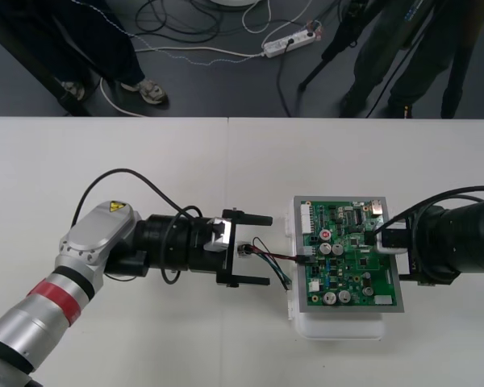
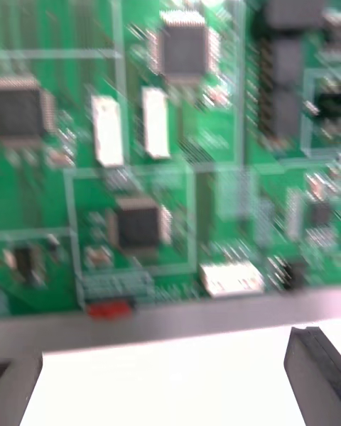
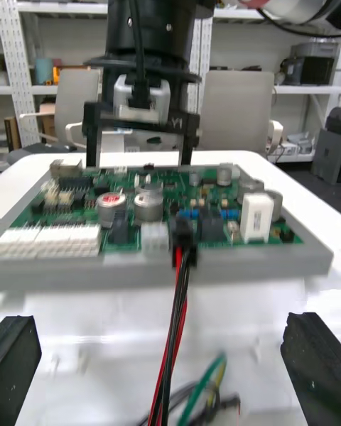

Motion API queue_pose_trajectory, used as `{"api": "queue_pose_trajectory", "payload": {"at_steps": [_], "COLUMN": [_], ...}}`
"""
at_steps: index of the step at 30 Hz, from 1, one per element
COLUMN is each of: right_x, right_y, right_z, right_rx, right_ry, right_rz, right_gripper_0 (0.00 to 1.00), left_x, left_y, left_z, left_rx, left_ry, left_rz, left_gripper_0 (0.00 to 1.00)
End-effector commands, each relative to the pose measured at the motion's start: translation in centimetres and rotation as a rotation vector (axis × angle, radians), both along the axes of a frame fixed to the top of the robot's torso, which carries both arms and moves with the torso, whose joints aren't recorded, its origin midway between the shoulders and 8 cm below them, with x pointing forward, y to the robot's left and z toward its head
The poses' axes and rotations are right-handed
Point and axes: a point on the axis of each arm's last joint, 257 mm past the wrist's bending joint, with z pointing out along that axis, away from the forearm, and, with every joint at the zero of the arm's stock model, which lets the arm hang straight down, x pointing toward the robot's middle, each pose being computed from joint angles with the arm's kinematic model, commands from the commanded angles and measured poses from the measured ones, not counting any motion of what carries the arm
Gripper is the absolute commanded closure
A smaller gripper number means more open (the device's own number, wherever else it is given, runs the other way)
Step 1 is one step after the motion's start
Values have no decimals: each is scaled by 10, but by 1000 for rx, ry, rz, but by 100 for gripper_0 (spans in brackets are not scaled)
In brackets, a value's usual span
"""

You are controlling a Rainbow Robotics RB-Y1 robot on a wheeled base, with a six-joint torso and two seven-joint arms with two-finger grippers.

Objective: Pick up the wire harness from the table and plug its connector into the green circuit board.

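The green circuit board [image 1: 351,258] sits on its white base [image 1: 339,329] right of centre. The harness's black plug [image 3: 182,244] is seated in a connector at the board's left edge. Its red and black wires [image 1: 276,256] trail left to the socket end [image 1: 244,251]. That end lies on the table between the spread fingers of my left gripper [image 1: 269,251], which is open and holds nothing. My right gripper [image 1: 385,238] is just off the board's right edge, open; its fingers [image 3: 91,138] stand apart down near the table.
The table's far edge [image 1: 226,118] runs behind the board, with cables and a power strip [image 1: 289,42] on the dark floor beyond. Loose green wire [image 3: 207,389] of the harness curls on the table near my left fingers [image 3: 311,355].
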Motion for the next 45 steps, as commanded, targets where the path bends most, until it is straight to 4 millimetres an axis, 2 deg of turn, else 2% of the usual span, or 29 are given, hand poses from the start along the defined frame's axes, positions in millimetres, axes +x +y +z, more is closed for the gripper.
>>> {"api": "queue_pose_trajectory", "payload": {"at_steps": [1,11,15,17,23,27,32,35,40,45], "right_x": [8,3,-2,-7,-17,-24,-37,-39,-35,-45], "right_y": [-9,-9,6,16,38,50,69,74,66,72], "right_z": [21,48,67,83,111,123,139,149,160,171], "right_rx": [5,138,278,377,514,580,680,721,612,594], "right_ry": [-54,-46,-31,-25,-23,-10,24,47,11,40], "right_rz": [-12,18,46,66,119,146,184,164,128,111], "right_gripper_0": [0,0,0,0,0,0,0,0,0,0], "left_x": [16,27,27,25,27,28,23,18,11,2], "left_y": [40,112,134,147,177,193,204,210,218,224], "left_z": [24,26,29,31,39,49,62,72,90,105], "left_rx": [22,119,148,170,236,270,297,317,339,363], "left_ry": [-69,-60,-51,-45,-55,-67,-41,-26,-6,10], "left_rz": [-14,9,7,3,12,17,10,2,-5,-19], "left_gripper_0": [0,0,0,0,0,0,0,0,0,0]}}
